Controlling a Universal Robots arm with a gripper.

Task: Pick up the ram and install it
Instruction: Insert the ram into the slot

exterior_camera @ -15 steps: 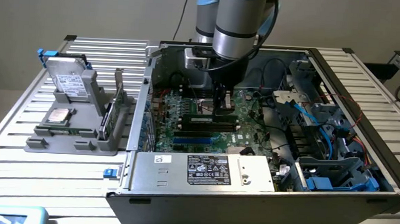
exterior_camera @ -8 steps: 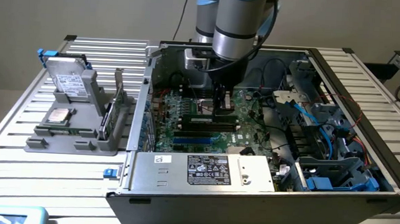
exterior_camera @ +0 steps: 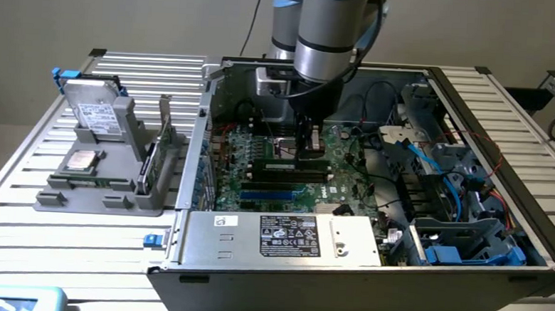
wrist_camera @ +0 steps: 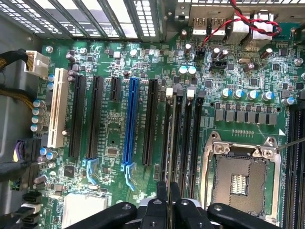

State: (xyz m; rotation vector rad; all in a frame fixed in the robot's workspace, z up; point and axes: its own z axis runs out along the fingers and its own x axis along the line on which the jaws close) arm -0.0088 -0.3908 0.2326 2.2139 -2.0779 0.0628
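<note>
**Claw with the ram inside the open computer case**

The claw (exterior_camera: 306,151) (wrist_camera: 168,190) is narrow, its fingers pinching the ram (exterior_camera: 301,159) just above the memory slots (wrist_camera: 183,138) of the motherboard (exterior_camera: 256,190) in the computer case (exterior_camera: 506,150). On the table (exterior_camera: 27,221), the gray holder (exterior_camera: 95,197) carries a processor (exterior_camera: 80,160), a drive (exterior_camera: 94,114) and an upright card (exterior_camera: 165,128).

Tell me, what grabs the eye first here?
The grey robot arm reaching down into the open computer case, its gripper low over the green motherboard. On that board, a bright blue slot and the empty metal-framed processor socket stand out.
</note>
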